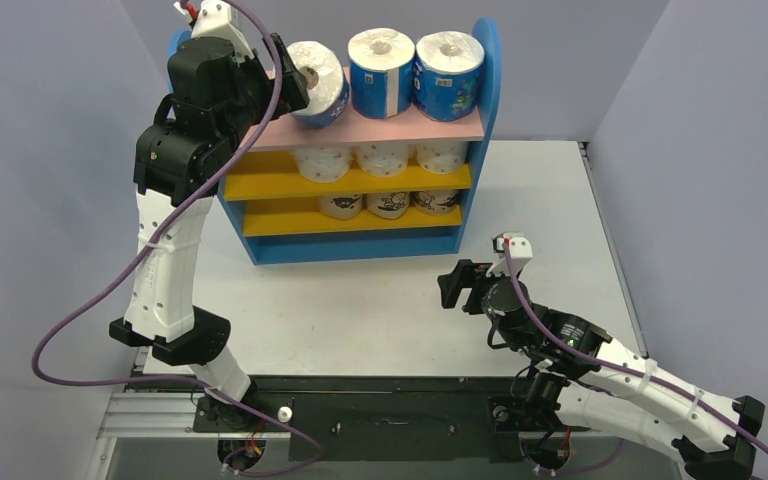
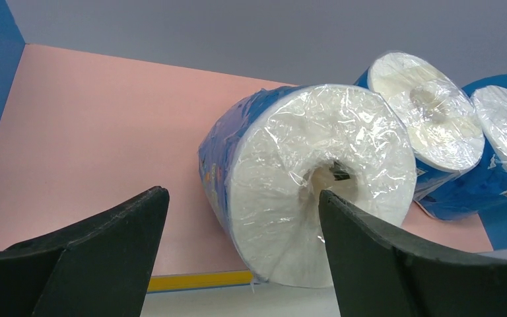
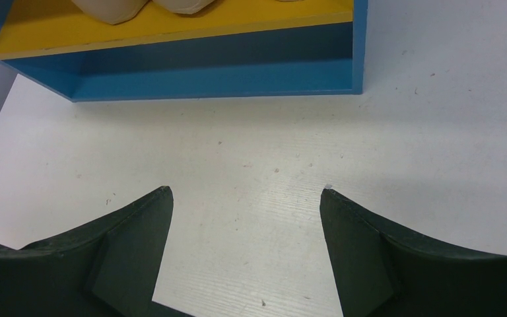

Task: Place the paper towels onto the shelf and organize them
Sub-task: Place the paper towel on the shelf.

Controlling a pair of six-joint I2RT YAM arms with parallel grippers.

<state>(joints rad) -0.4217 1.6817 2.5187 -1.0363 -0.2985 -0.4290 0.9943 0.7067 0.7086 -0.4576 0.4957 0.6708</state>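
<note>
Left end effector (image 2: 243,193) gapes wide at the blue roll (image 2: 317,178), which leans tilted on the pink top board (image 2: 92,132) of the shelf (image 1: 488,70) next to 2 upright rolls (image 1: 381,70), prob. needing a nudge to match; right end effector (image 3: 244,191) hangs wide open, empty, over desk (image 3: 270,165).

There are nine paper towels in all, three of each kind. Three blue-and-white wrapped rolls (image 1: 381,70) sit on the pink top board (image 1: 380,129). Three white rolls (image 1: 382,157) sit on the upper yellow board (image 1: 260,186). Three rolls with black cartoon print (image 1: 388,203) sit on the lower yellow board (image 1: 270,219). There is one shelf (image 1: 488,60), with four levels: one pink board, two yellow boards and one blue base (image 1: 360,246). Two pincers are in view, a left pincer (image 2: 243,196) and a right pincer (image 3: 245,191), each with two fingers.
</note>
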